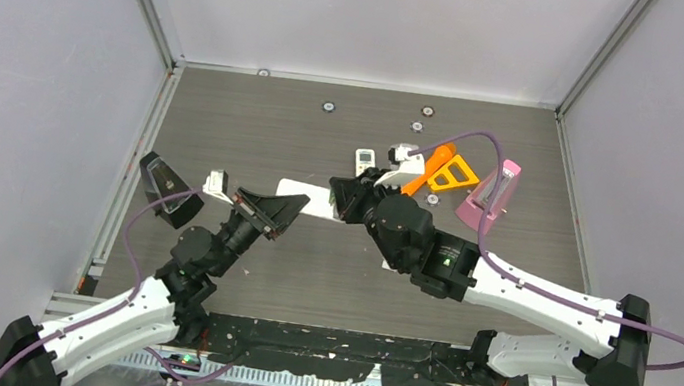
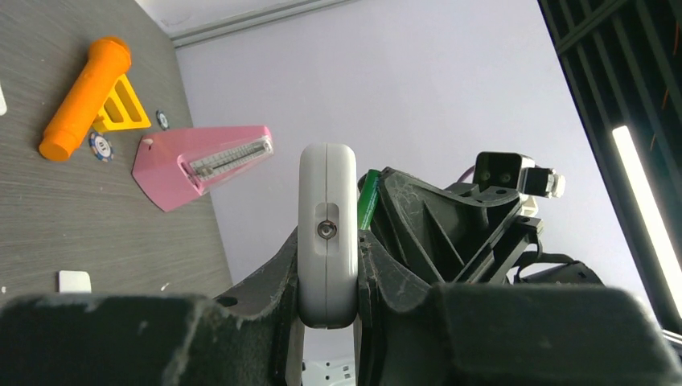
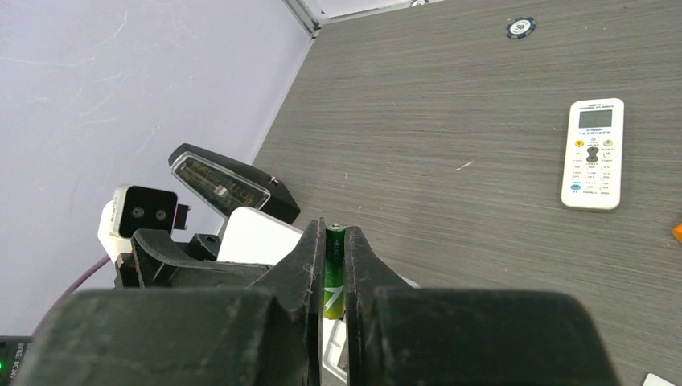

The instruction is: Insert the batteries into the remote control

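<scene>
One green battery (image 3: 334, 277) is visible, pinched level in the closed right gripper (image 3: 334, 241) above the middle of the desk (image 3: 482, 96). Two white remotes: the held remote (image 2: 326, 185), clamped edgewise in the left gripper (image 2: 326, 273) just beside the battery, and a second remote (image 3: 593, 153) lying toward the far edge.

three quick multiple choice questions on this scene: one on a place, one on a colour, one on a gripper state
1. Where is the keypad remote? A flat on the table B against the back wall C on an arm's base
2. Colour of the battery in the right gripper? A purple B green C dark
3. The left gripper is: A open B shut on nothing C shut on a plain white remote
Key: 1 A, it lies face up on the tabletop; 2 B, green shows between the fingers; 3 C, its fingers clamp that remote's sides.
</scene>
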Controlling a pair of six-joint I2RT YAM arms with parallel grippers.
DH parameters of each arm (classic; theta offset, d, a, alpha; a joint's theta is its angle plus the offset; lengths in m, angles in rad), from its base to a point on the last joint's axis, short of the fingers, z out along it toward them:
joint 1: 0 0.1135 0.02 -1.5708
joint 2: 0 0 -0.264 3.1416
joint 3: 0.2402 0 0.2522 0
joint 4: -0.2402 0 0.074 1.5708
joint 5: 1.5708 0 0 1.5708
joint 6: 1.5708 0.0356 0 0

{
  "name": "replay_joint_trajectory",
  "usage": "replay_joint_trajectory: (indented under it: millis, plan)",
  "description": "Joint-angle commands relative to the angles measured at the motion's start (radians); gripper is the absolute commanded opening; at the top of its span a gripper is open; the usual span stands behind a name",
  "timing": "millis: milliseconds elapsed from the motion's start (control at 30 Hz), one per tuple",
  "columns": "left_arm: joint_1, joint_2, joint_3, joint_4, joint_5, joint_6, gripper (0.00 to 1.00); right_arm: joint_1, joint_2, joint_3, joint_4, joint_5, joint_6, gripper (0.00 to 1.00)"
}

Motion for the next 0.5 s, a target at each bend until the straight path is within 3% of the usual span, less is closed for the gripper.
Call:
replay_joint_trajectory:
  millis: [0,467]
  plan:
    - [0.004,-0.012,-0.015,0.117,-0.01,-0.06,0.0,0.018,0.018,0.05,0.038,0.09,-0.019,0.05]
    - [0.004,-0.013,-0.038,0.144,-0.041,-0.116,0.0,0.048,-0.01,0.041,0.019,0.153,-0.024,0.05]
